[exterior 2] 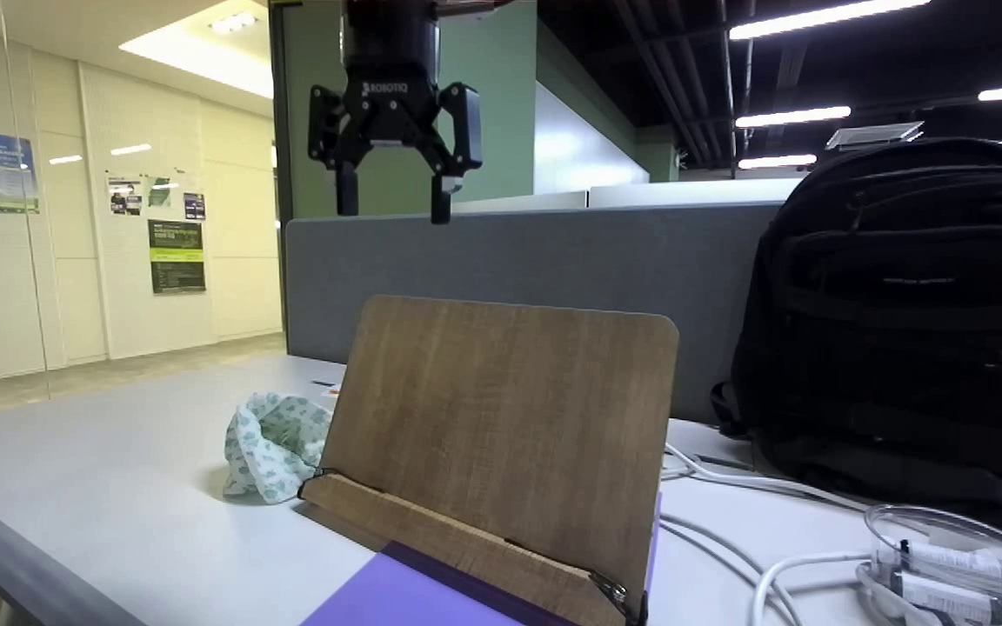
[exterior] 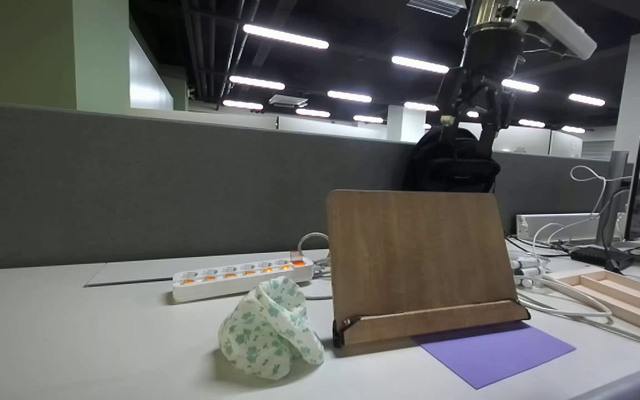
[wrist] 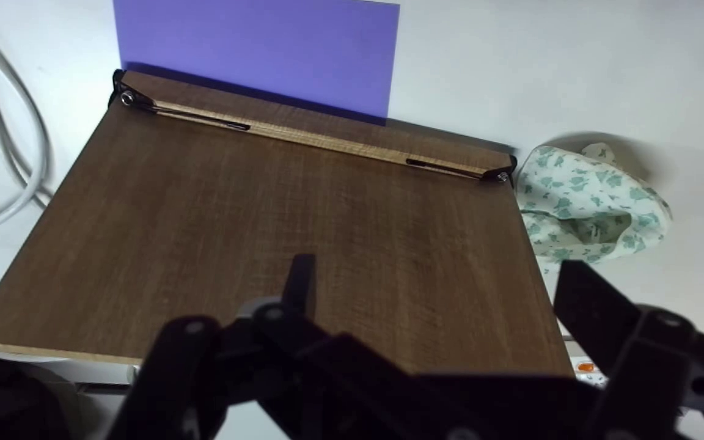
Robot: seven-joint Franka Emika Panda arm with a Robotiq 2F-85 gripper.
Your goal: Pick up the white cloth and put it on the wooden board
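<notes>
Claw (exterior: 467,140) and wrist (exterior: 491,53) hang at the upper right of an exterior view, pointing down with the fingertips canted slightly left, the two fingers set wide apart. They stand well above the wooden board (exterior: 420,250), with a black backpack (exterior: 453,169) behind. The board leans back, its longer side running across the view, its ledge (exterior: 431,325) along the bottom. Just beside its lower left corner the white cloth (exterior: 253,339) sits crumpled on the table (exterior: 103,344), peak up, a flap sloping toward the lower right; the heap is too rounded from here to tell a long axis.

In an exterior view the claw (exterior 2: 393,213) hangs almost straight down above the board (exterior 2: 510,417), fingers parallel and well spread. The cloth (exterior 2: 257,461) is on the table at the board's left, its hollow mouth facing up.

In the wrist view the claw (wrist: 438,261) shows at the bottom, one finger over the board's face, the opposite one at its right edge, a broad gap between. The cloth (wrist: 572,183) lies right of the board, next to the end of the ledge, longer across the view than up and down, its hollow on the side toward the claw. A purple sheet (wrist: 260,49) extends from beneath the ledge.
</notes>
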